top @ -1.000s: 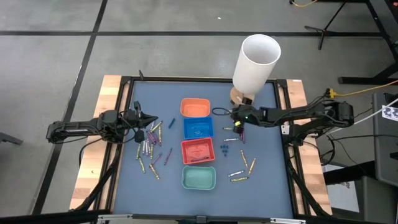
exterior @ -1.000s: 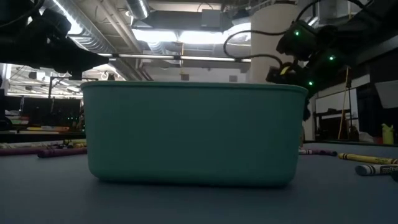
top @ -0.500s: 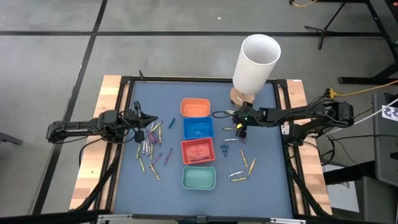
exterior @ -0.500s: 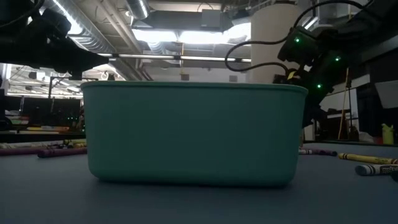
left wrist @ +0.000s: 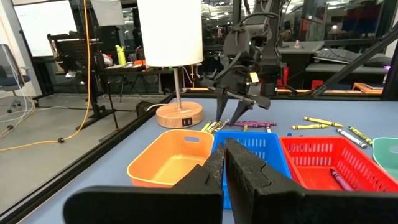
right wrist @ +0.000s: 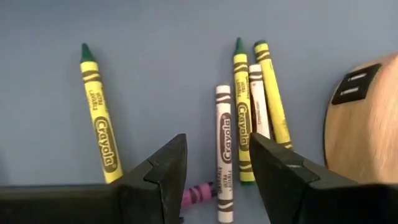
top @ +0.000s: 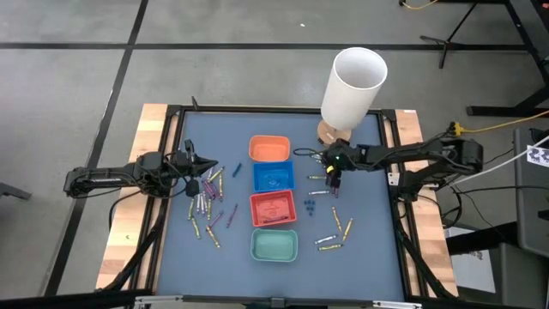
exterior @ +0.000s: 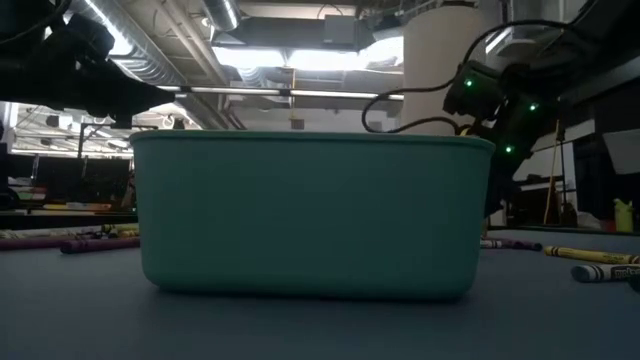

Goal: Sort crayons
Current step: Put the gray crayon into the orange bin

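Crayons lie flat on the blue table in two scatters, one left of the trays [top: 206, 204] and one on the right [top: 331, 232]. My right gripper [top: 333, 178] is open and points down over a small group beside the lamp's wooden base [right wrist: 367, 124]. In its wrist view [right wrist: 217, 148] a white crayon [right wrist: 223, 143] lies below the gap, with yellow ones [right wrist: 99, 134] [right wrist: 241, 118] on either side. I see no touch. My left gripper [top: 196, 163] is shut and empty at the table's left, as its wrist view [left wrist: 224, 163] also shows.
Four small trays stand in a row down the table's middle: orange [top: 268, 148], blue [top: 274, 178], red [top: 273, 208] and green [top: 274, 245]. The green one fills the low view [exterior: 310, 215]. A tall white cylinder [top: 352, 86] stands at the far right edge.
My right gripper has come down toward the crayons by the lamp base. My left arm has kept still.
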